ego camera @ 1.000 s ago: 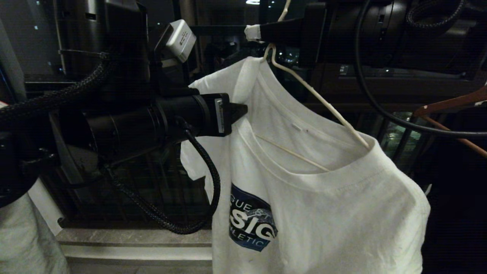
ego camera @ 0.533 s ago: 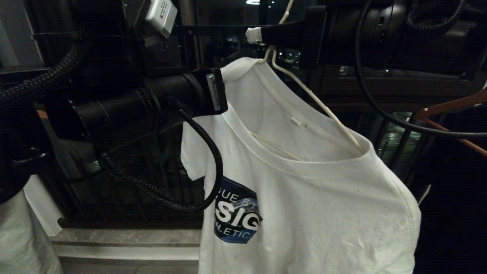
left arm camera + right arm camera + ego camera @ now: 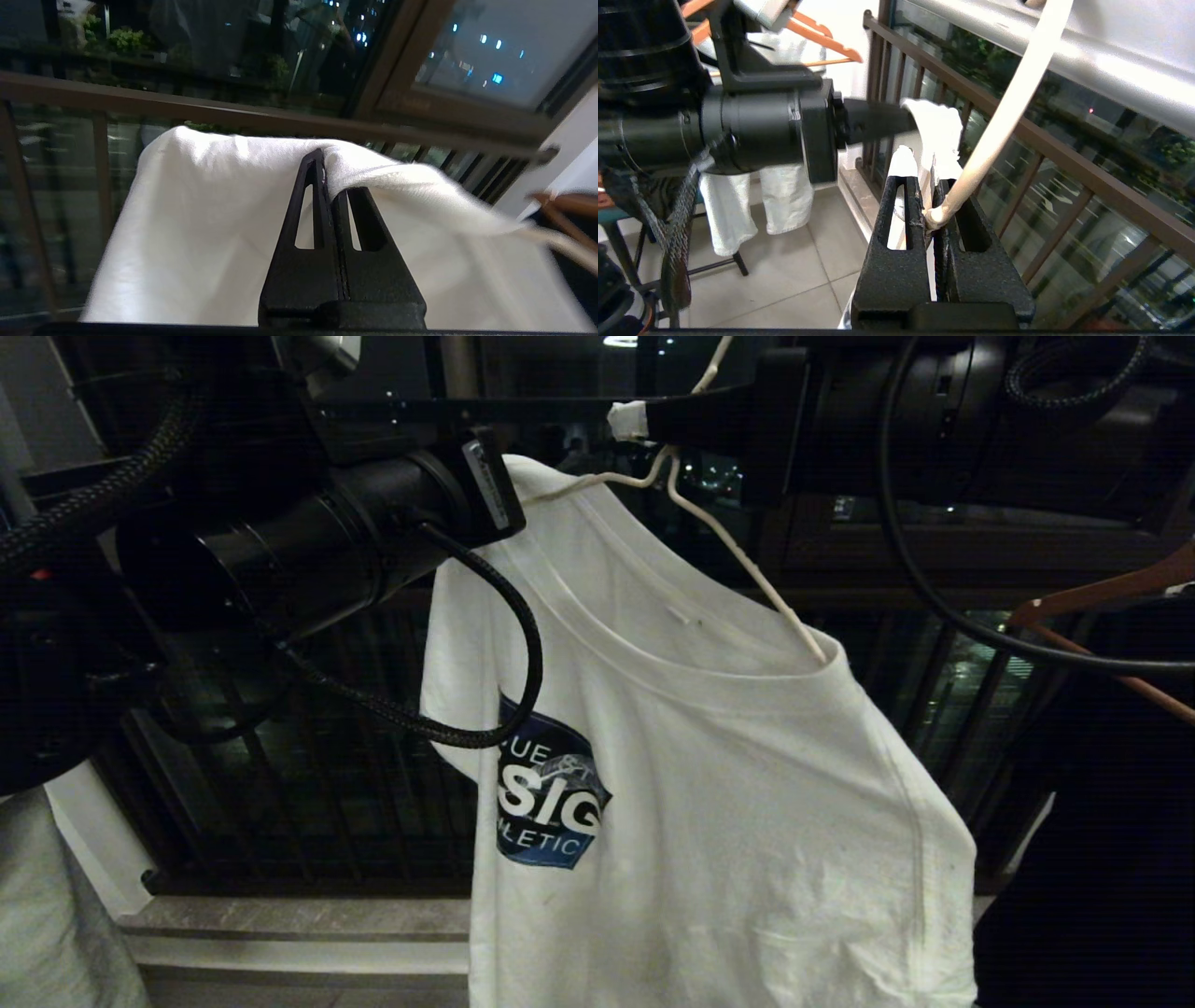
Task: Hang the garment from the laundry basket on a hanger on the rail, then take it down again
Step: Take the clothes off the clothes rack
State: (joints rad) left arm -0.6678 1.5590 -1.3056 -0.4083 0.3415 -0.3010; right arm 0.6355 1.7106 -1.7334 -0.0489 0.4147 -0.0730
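Note:
The garment (image 3: 747,803), a white T-shirt with a dark blue print (image 3: 546,803), hangs on the thin white hanger (image 3: 738,555) in front of the balcony bars. My left gripper (image 3: 327,170) is shut on a fold of the shirt's shoulder (image 3: 373,177) and holds it up at the hanger's left end; in the head view the cloth hides its fingers. My right gripper (image 3: 927,196) is shut on the hanger's twisted neck (image 3: 941,212), just below the pale rail (image 3: 1087,51). Its taped tip (image 3: 627,420) shows at the top of the head view. The laundry basket is out of view.
Orange-brown hangers (image 3: 1102,607) hang at the right, and more (image 3: 822,37) behind my left arm. The dark balcony railing (image 3: 327,756) and a stone ledge (image 3: 299,924) run behind the shirt. White cloths (image 3: 738,205) hang on a stand over the tiled floor.
My left gripper has shut on the shirt's shoulder and risen up and to the left, lifting the cloth; the hanger's left wire arm now shows bare. The shirt has swung left. The right gripper has kept still.

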